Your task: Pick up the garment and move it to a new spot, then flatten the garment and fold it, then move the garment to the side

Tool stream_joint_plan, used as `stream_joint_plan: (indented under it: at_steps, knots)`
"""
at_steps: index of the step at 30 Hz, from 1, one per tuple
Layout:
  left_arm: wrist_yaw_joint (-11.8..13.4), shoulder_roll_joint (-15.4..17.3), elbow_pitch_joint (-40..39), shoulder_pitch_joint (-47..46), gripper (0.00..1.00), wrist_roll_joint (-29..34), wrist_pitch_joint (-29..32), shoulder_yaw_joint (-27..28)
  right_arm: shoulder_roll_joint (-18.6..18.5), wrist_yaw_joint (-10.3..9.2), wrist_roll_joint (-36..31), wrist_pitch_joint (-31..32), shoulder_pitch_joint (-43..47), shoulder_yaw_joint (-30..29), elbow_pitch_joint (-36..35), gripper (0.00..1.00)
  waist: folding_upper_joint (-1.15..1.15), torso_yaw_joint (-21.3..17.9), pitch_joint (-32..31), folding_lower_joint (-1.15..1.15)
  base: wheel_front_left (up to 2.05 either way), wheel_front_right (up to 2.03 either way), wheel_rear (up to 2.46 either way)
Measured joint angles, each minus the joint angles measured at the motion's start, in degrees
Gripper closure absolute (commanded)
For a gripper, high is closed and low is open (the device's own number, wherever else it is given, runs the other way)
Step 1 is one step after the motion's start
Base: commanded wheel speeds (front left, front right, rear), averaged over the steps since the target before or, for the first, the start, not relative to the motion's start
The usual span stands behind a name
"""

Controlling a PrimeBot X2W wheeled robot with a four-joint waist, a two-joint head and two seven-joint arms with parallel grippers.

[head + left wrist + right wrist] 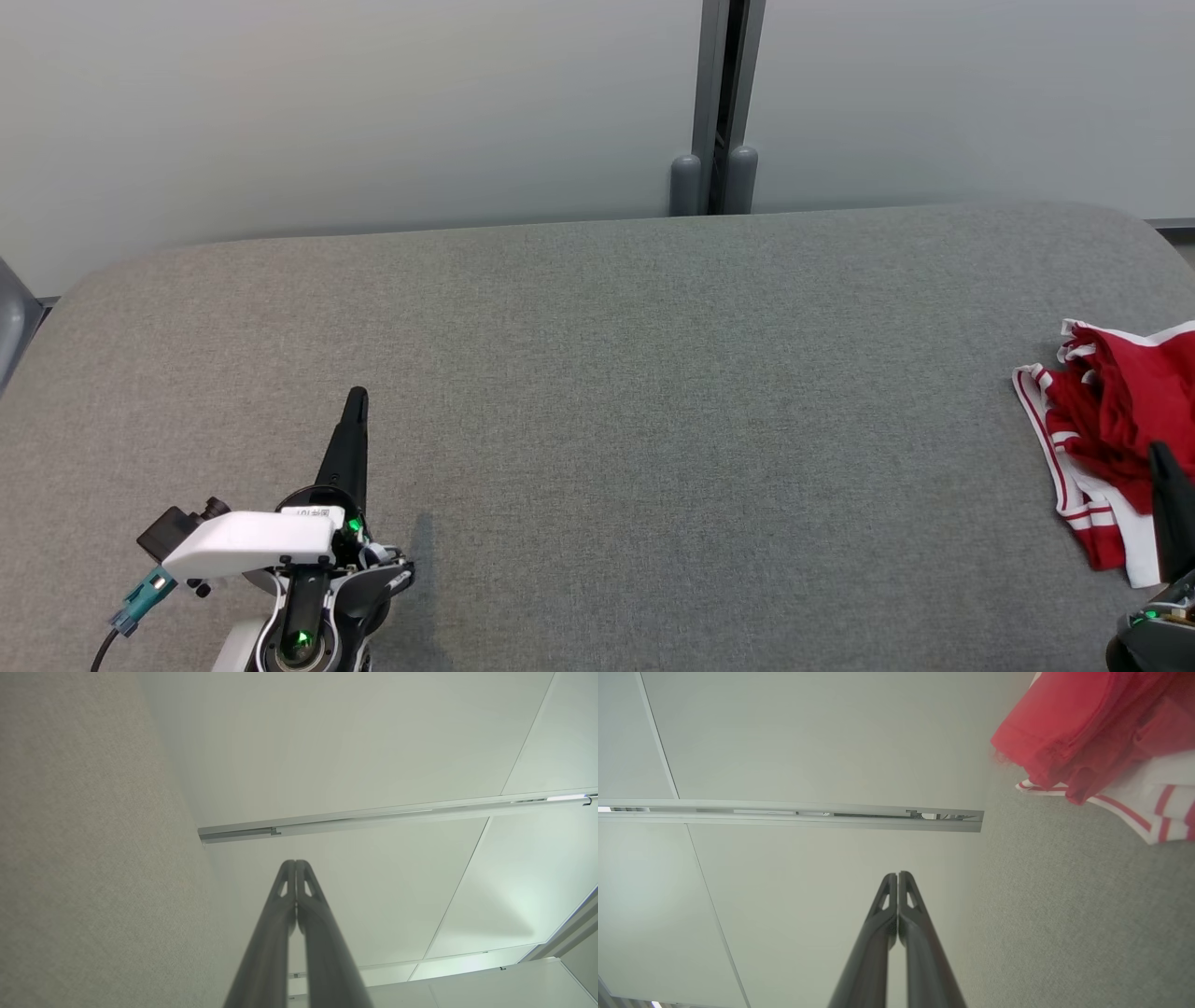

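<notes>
Starting at the left, the grey fabric-covered table (653,373) curves round at its far left corner, and its far edge runs along the foot of a pale wall (373,112). The left gripper (357,401) sits over the near left part of the table, well in from that corner, with its dark fingers pressed together and nothing between them. The left wrist view shows the same closed left gripper (295,863), its tips touching and the table fabric running along one side of it.

A broad stretch of bare fabric lies between the two arms, from the near edge of the head view to the far edge. Behind the far edge, right of centre, a grey post (719,93) rises against the wall, with rounded caps (684,185) at its foot.

Further right the table rounds off again at its far right corner. The garment (1120,401), red with white striped trim, lies crumpled at the right side of the table and is cut off by the edge of the head view.

The right gripper (1162,457) rises at the lower right, overlapping the garment's near part in this view; whether it touches the cloth I cannot tell. In the right wrist view the right gripper (897,875) is closed on nothing, and the garment (1087,723) lies off to one side of its tips.

Counted: one garment, two grippers with two fingers each, one post, two caps.
</notes>
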Motion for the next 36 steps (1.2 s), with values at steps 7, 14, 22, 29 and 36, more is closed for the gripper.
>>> stream_joint_plan:
  at_steps: [7, 14, 22, 29, 36]
  knots:
    - [0.00, 0.00, 0.00, 0.00, 1.00, 0.00, 0.00, 0.00, 0.00, 0.00, 0.00, 0.00, 0.00, -0.02, 0.00, 1.00, 0.00, 0.00, 0.00, 0.00, 0.00, 0.00, 0.00]
    - [0.00, 0.00, 0.00, 0.00, 1.00, 0.00, 0.00, 0.01, 0.00, 0.00, 0.00, 0.00, 0.00, 0.00, 0.00, 1.00, 0.00, 0.00, 0.00, 0.00, 0.00, 0.00, 0.00]
    - [0.00, 0.00, 0.00, 0.00, 1.00, 0.00, 0.00, 0.01, 0.00, 0.00, 0.00, 0.00, 0.00, -0.02, 0.00, 1.00, 0.00, 0.00, 0.00, 0.00, 0.00, 0.00, 0.00]
    - [0.00, 0.00, 0.00, 0.00, 1.00, 0.00, 0.00, 0.01, 0.00, 0.00, 0.00, 0.00, 0.00, -0.02, 0.00, 1.00, 0.00, 0.00, 0.00, 0.00, 0.00, 0.00, 0.00]
    - [0.00, 0.00, 0.00, 0.00, 1.00, 0.00, 0.00, 0.01, 0.00, 0.00, 0.00, 0.00, -0.01, 0.00, 0.00, 1.00, 0.00, 0.00, 0.00, 0.00, 0.00, 0.00, 0.00]
